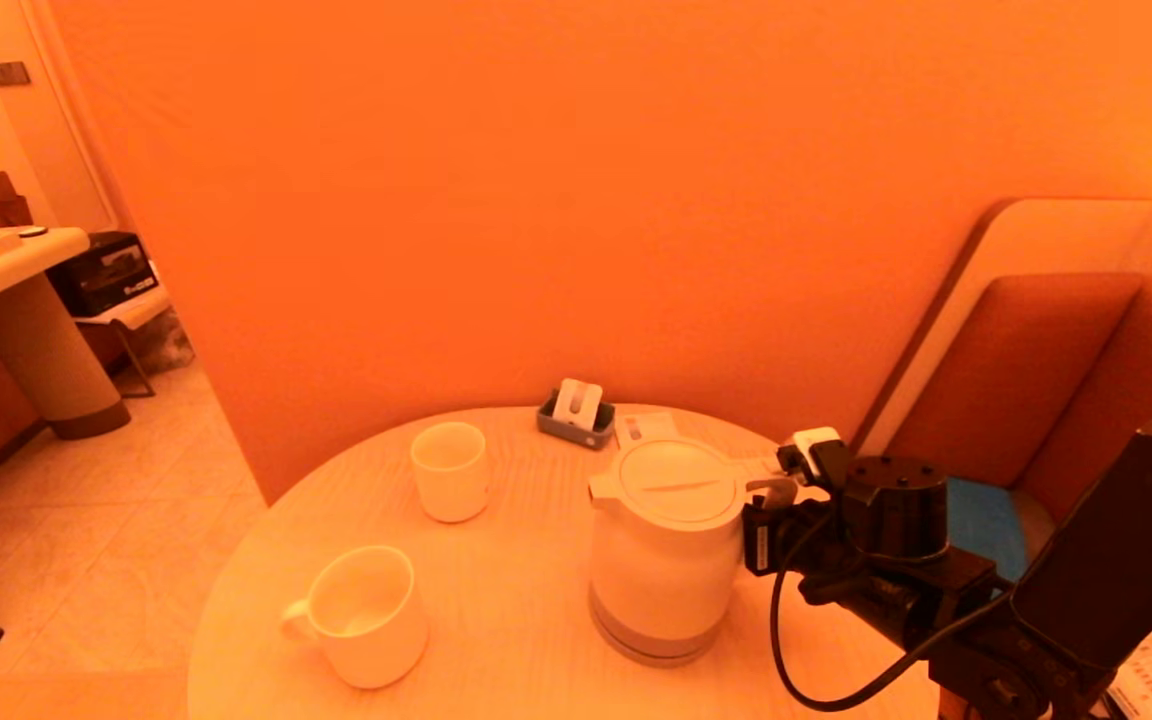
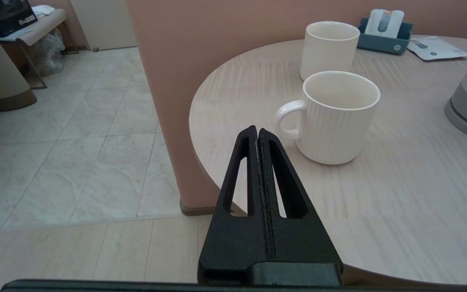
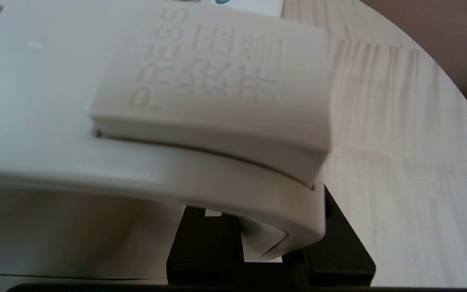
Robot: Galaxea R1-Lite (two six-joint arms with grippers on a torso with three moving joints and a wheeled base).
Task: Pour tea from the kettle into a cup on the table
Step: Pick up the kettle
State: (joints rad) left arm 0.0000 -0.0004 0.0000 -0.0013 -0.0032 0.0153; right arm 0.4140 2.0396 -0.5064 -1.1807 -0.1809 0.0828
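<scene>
The white kettle (image 1: 666, 550) stands upright on the round pale wood table (image 1: 516, 620), its spout toward the cups. My right gripper (image 1: 761, 520) is at the kettle's right side; in the right wrist view its black fingers (image 3: 205, 243) press either side of the loop handle (image 3: 217, 178), shut on it. The small handleless cup (image 1: 449, 470) stands left of the kettle and further back, apart from it. My left gripper (image 2: 256, 132) hangs shut and empty off the table's near left edge, with the cup (image 2: 328, 48) far ahead of it.
A wider white mug with a side handle (image 1: 366, 615) stands at the front left, nearest my left gripper. A teal holder (image 1: 576, 412) and a paper card (image 1: 644, 428) lie at the back edge. An orange wall rises behind; a padded bench (image 1: 1036, 380) is to the right.
</scene>
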